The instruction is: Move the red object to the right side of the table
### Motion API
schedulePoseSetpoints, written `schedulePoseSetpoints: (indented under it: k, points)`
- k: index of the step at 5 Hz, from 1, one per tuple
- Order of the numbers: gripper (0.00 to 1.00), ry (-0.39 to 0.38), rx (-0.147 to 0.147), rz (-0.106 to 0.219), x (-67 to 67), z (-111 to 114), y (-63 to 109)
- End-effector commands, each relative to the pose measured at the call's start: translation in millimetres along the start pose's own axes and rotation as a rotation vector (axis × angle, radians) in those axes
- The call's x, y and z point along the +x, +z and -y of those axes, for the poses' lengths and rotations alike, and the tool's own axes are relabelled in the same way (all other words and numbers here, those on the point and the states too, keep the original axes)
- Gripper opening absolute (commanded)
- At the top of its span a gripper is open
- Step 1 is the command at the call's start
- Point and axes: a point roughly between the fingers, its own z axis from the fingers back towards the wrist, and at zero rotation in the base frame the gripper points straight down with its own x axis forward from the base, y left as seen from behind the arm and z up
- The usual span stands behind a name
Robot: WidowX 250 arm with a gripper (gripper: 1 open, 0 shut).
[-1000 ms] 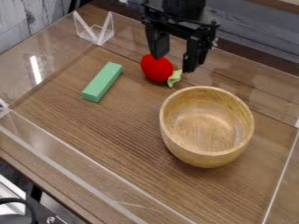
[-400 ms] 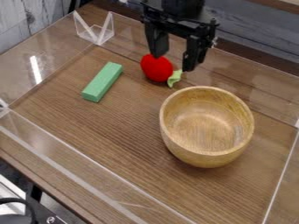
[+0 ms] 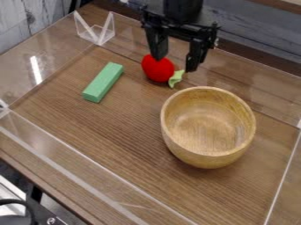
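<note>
Jaws of the black gripper (image 3: 181,46) are spread wide apart, up near the top middle of the frame. The red toy fruit (image 3: 157,68) can be seen just below them, a bit left of the middle in the upper part. Its light-green leafy bit (image 3: 177,79) is seen on its right side. A big round wooden bowl (image 3: 209,127) is set on the brown table (image 3: 106,145), right of the middle of the frame. Over to the left, a green block (image 3: 102,82) is laid down at a slant, well apart from the bowl.
</note>
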Motion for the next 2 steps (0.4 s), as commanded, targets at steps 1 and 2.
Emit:
schedulePoseSetpoints:
  k: [1,2]
  points:
    - [1.00,0.125,0.015,0.081,18.4,-13,6.5]
    - [1.00,0.207,0.026,0.093,28.9,-24,-3.7]
